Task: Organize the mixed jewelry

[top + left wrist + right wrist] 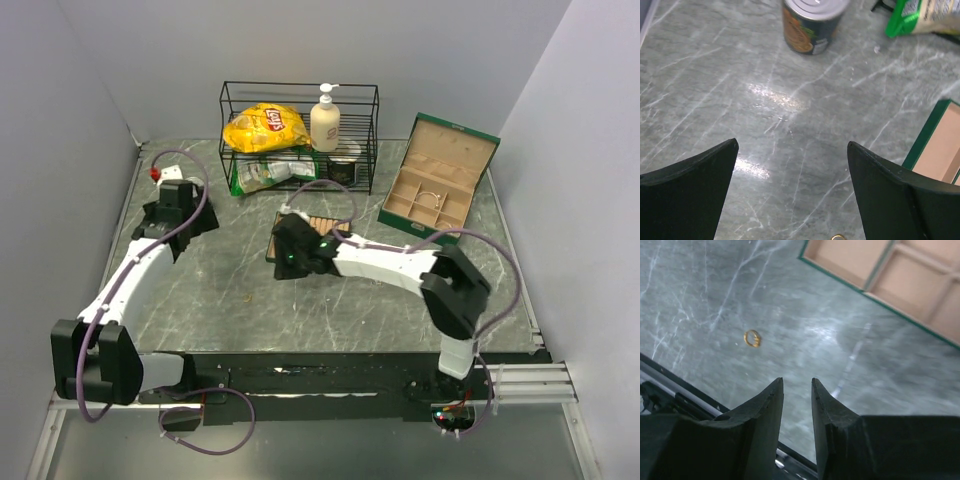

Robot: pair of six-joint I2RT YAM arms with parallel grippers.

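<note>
**Slip risk: slit too narrow, aim off-centre**

Seen flat on bare desk [840,340] in R wrist view: small gold ring [752,338], well clear of green jewelry box [440,180], left of it and on its arm-base side. Inside that box, in a front compartment: thin pale wire piece [432,200], prob. hoop or chain, too small to call.

Hovering near ring but off to one side, not over it: right gripper [796,382], pinched to a slim slit, nothing visible betw. fingers. Far left of box: left gripper [792,144], spread fully wide, holding nothing.

Risks, as judged:
- Coming down on ring w/ so narrow a slit: likely to shove or flick it across slick desk, maybe toward black rail [670,385] at near edge.
- Descending off-centre: pinching desk, not ring.
- Carrying so thin a piece over to box: easy drop en route.

Hard to make out:
- Ring at best a speck in top view; R fingertips hard to pick out there.
- Gold bit [838,237] cut off at bottom edge of L wrist view; maybe same ring, can't tell.
- Green-rimmed tan compartments [880,275] cropped at frame edge; box or separate tray, can't tell.
- No other jewelry found.
</note>
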